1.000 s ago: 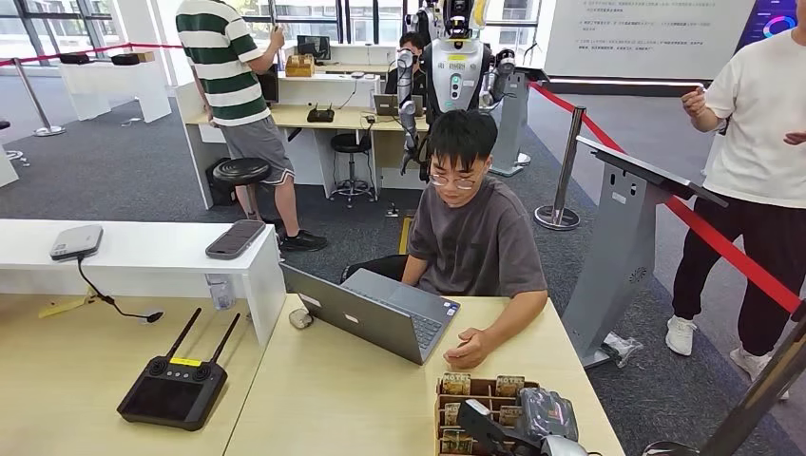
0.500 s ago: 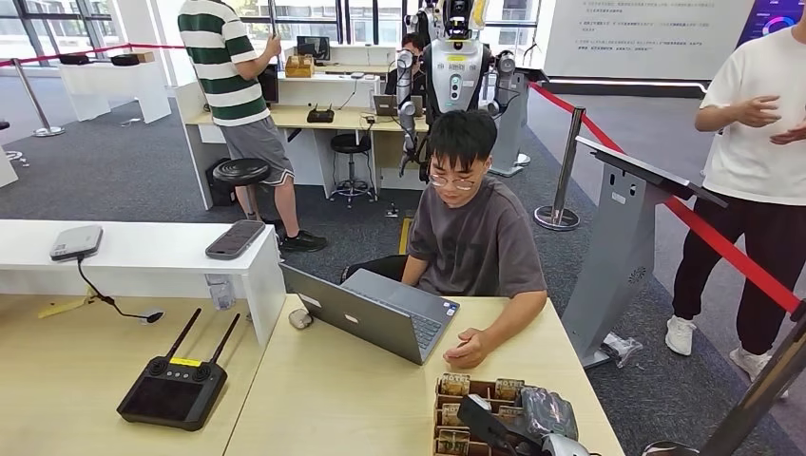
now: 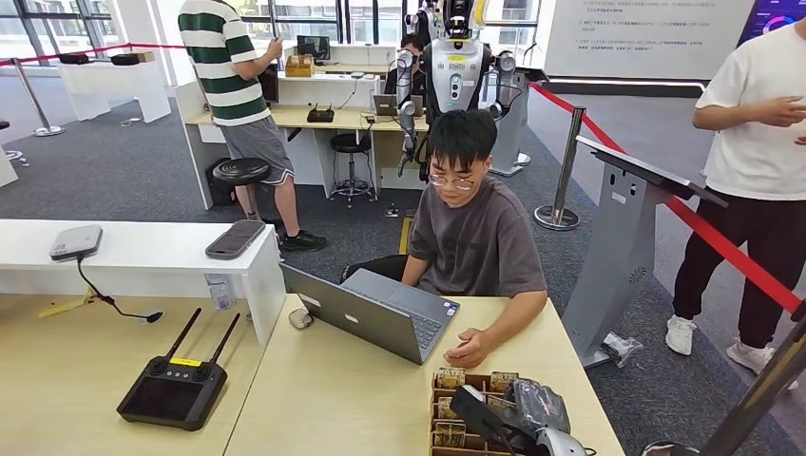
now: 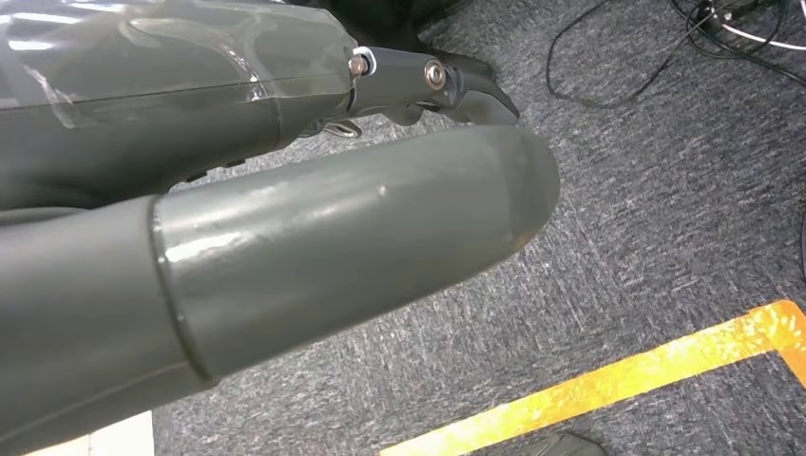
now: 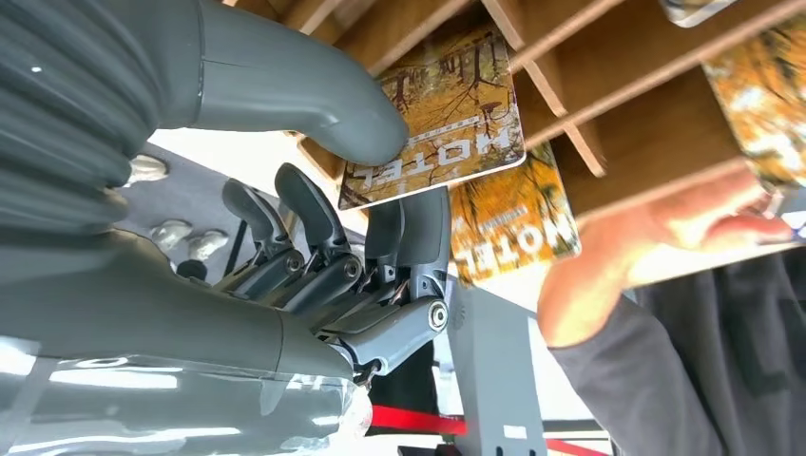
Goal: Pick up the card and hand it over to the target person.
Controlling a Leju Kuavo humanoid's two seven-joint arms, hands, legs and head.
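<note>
A wooden card holder [image 3: 442,391] with several yellow "HOTEL" cards stands at the near edge of the table, in front of a seated person [image 3: 472,237]. My right hand [image 3: 518,423] reaches over it. In the right wrist view, the right hand [image 5: 361,237] pinches one hotel card [image 5: 437,123] between thumb and fingers at a slot of the card holder [image 5: 608,95]. The seated person's hand [image 5: 618,266] rests on the table just beyond the holder. My left hand [image 4: 361,218] hangs over grey carpet and holds nothing.
An open laptop [image 3: 371,313] sits between the seated person and the holder. A black remote controller [image 3: 176,385] lies on the table to the left. A white counter [image 3: 143,252] stands at left. Another person [image 3: 760,142] stands at right behind a red rope.
My right hand has shifted slightly left and higher in the head view, over the card holder. The standing person at right has moved their arms.
</note>
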